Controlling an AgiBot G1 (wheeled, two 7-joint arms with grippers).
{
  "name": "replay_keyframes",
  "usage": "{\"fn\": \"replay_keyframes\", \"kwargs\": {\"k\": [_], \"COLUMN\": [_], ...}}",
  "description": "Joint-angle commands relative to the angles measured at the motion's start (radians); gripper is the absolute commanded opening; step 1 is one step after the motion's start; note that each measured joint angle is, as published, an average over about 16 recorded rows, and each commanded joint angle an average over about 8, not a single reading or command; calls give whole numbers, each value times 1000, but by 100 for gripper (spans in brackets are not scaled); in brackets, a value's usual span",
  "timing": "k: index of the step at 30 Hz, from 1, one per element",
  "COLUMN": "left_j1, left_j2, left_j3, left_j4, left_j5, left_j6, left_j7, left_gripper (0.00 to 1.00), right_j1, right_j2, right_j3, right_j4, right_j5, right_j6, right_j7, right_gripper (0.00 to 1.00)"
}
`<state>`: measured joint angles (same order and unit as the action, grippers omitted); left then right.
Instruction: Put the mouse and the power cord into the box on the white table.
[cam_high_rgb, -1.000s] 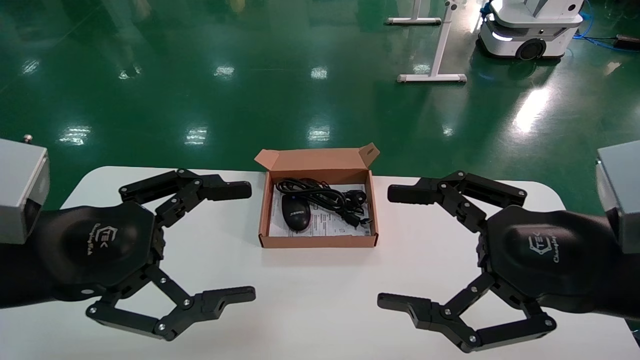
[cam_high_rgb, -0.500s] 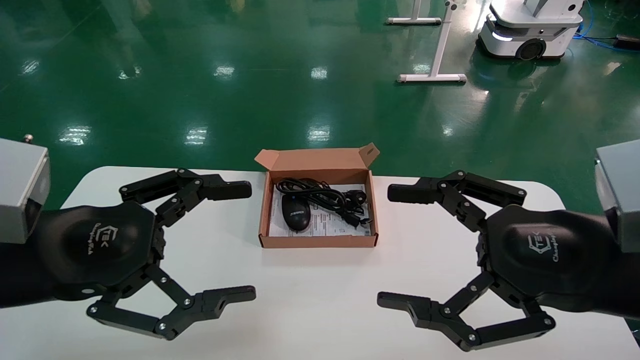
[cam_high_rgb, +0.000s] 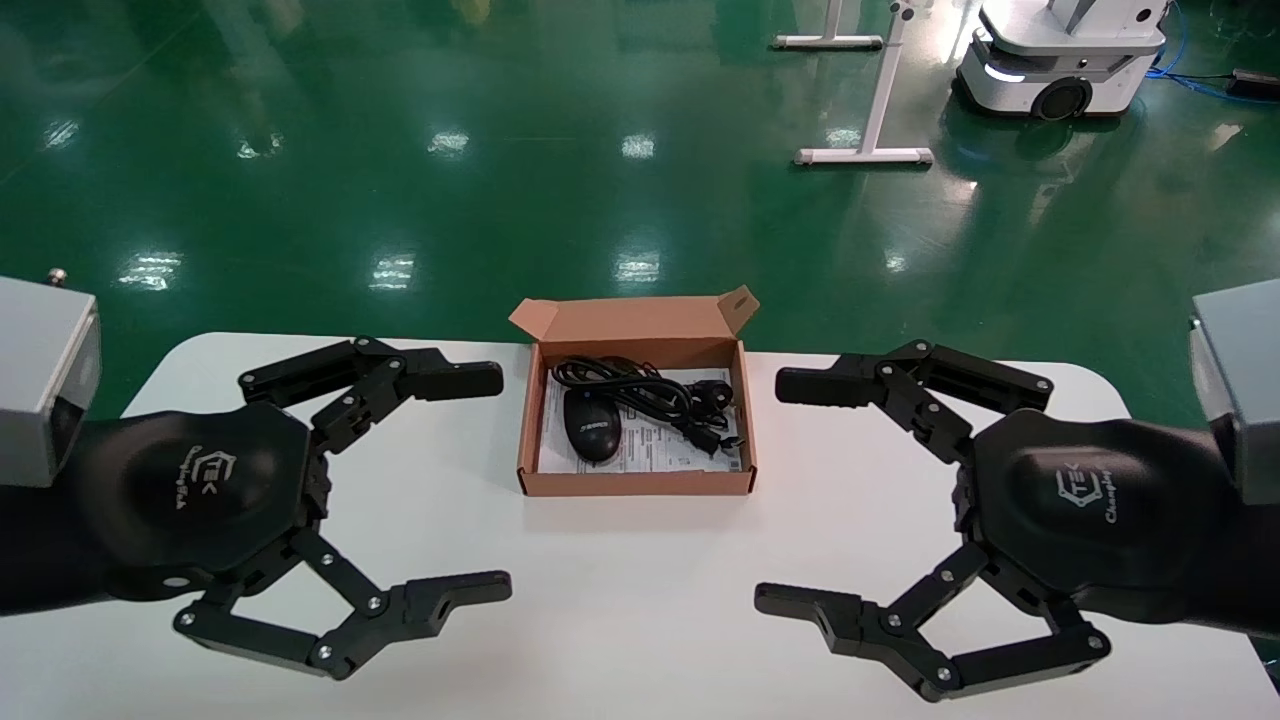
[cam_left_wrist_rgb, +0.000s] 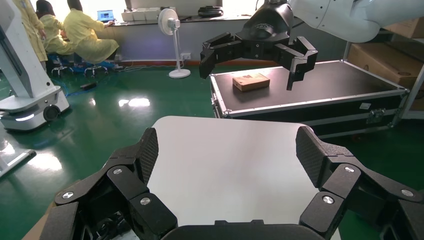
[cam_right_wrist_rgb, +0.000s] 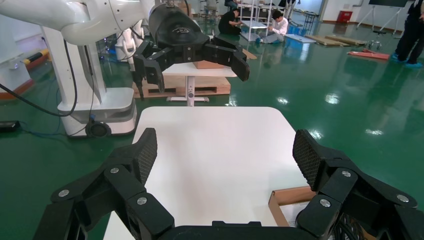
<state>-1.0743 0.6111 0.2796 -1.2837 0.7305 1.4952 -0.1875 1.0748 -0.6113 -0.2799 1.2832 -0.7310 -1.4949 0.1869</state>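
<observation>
The brown cardboard box stands open at the middle back of the white table, its lid flap raised behind. Inside, the black mouse lies on the white sheet toward the left. The bundled power cord lies beside and behind it. My left gripper hovers open to the left of the box, with nothing between its fingers. My right gripper hovers open to the right, also empty. A corner of the box shows in the right wrist view.
A white mobile robot base and a white stand's legs are on the green floor beyond the table. In the left wrist view a black case with a small carton stands past the table's end.
</observation>
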Motion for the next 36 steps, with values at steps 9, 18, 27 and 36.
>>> {"fn": "replay_keyframes", "kwargs": {"k": [9,18,27,36], "left_j1": [0,0,0,0], "left_j2": [0,0,0,0], "left_j3": [0,0,0,0], "left_j4": [0,0,0,0], "left_j5": [0,0,0,0], "left_j6": [0,0,0,0], "left_j7": [0,0,0,0], "left_gripper": [100,100,100,100], "right_j1": [0,0,0,0], "right_j2": [0,0,0,0], "right_j3": [0,0,0,0], "right_j4": [0,0,0,0], "right_j5": [0,0,0,0], "right_j6": [0,0,0,0], "right_j7": [0,0,0,0], "right_gripper": [100,100,100,100]}}
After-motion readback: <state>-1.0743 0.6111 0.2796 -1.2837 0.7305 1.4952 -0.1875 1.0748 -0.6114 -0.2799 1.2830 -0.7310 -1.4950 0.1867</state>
